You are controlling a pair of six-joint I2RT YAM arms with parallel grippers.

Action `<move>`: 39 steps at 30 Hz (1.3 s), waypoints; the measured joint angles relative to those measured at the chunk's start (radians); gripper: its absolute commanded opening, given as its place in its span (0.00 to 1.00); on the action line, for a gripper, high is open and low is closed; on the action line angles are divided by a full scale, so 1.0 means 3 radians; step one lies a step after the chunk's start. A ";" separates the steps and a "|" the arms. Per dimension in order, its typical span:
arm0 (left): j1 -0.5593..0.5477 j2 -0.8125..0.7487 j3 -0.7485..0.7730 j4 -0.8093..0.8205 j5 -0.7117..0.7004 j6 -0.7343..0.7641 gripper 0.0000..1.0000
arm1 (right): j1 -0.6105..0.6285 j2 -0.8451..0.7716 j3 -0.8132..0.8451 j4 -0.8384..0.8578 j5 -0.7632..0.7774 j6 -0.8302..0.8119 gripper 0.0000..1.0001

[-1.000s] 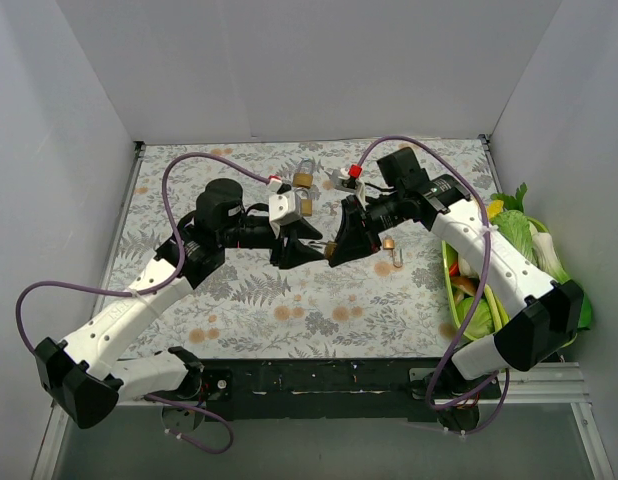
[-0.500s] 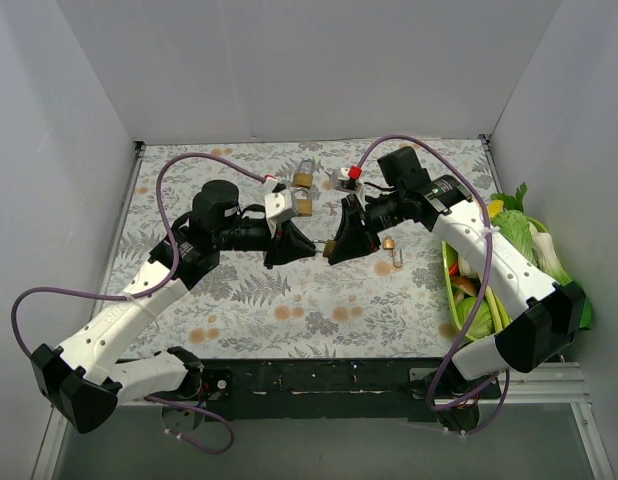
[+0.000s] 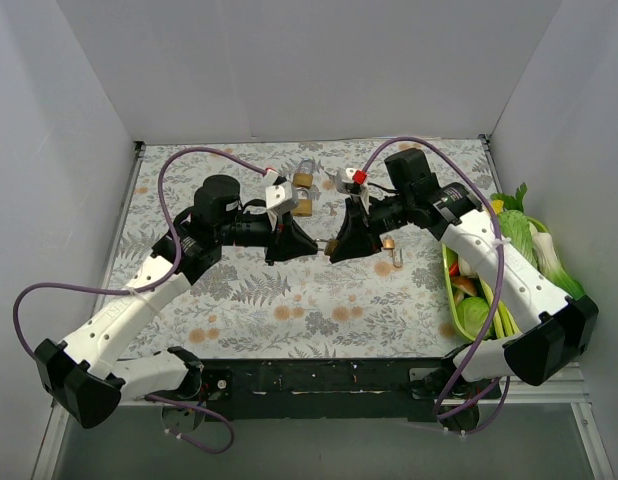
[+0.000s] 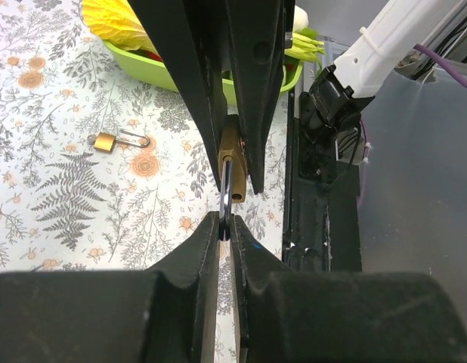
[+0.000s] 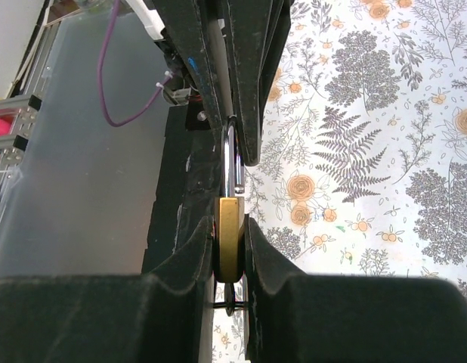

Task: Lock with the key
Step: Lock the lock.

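Left wrist view: the left gripper (image 4: 225,224) is pinching the thin, silvery shackle of the brass padlock (image 4: 232,155) that the right gripper (image 5: 230,227) is clamping. Both arms have been nearly still over the last second.

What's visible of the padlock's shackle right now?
The shackle is a thin silver metal strip, seen edge-on. The left gripper pinches the shackle's near end, shut on it. Its far end goes into the body of a brass padlock, which the right gripper clamps. Shackle and body are one padlock, held in the air above the floral table.
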 measured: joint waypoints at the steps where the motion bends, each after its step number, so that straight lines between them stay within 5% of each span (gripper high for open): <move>1: 0.0004 0.0009 0.0000 0.0005 0.0004 -0.0029 0.00 | 0.0001 0.0000 -0.0004 0.0014 0.0017 0.0010 0.01; 39: 0.0048 0.0005 -0.0350 0.0404 0.0209 -0.0666 0.00 | 0.0244 -0.0118 -0.0258 0.0421 0.0338 0.0278 0.01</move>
